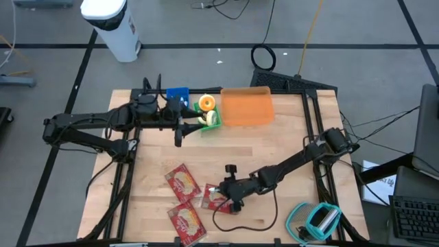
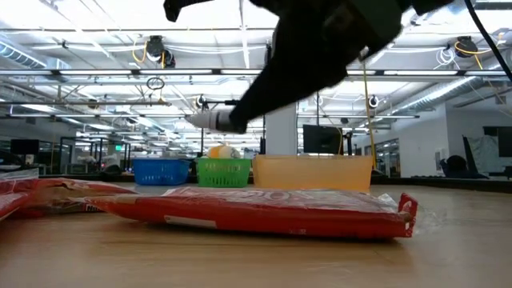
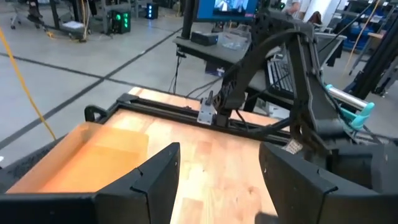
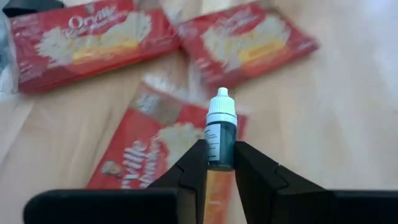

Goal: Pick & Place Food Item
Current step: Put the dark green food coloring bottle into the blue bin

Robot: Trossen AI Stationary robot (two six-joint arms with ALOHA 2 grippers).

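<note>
Right gripper [image 4: 217,163] pinches a small dropper bottle [image 4: 220,130] just above three red popcorn packets [image 4: 87,34] at the table's front. Left gripper [image 3: 214,180] spread, empty, hovering near the green basket [image 1: 211,119], blue basket [image 1: 177,95] and orange bin [image 1: 246,108] at back.

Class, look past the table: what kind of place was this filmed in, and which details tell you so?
Most likely a robotics lab in a large industrial hall. Clues: exposed ceiling pipes and strip lights, computer monitors on workbenches, and cables trailing over a taped concrete floor around the wooden table.
</note>
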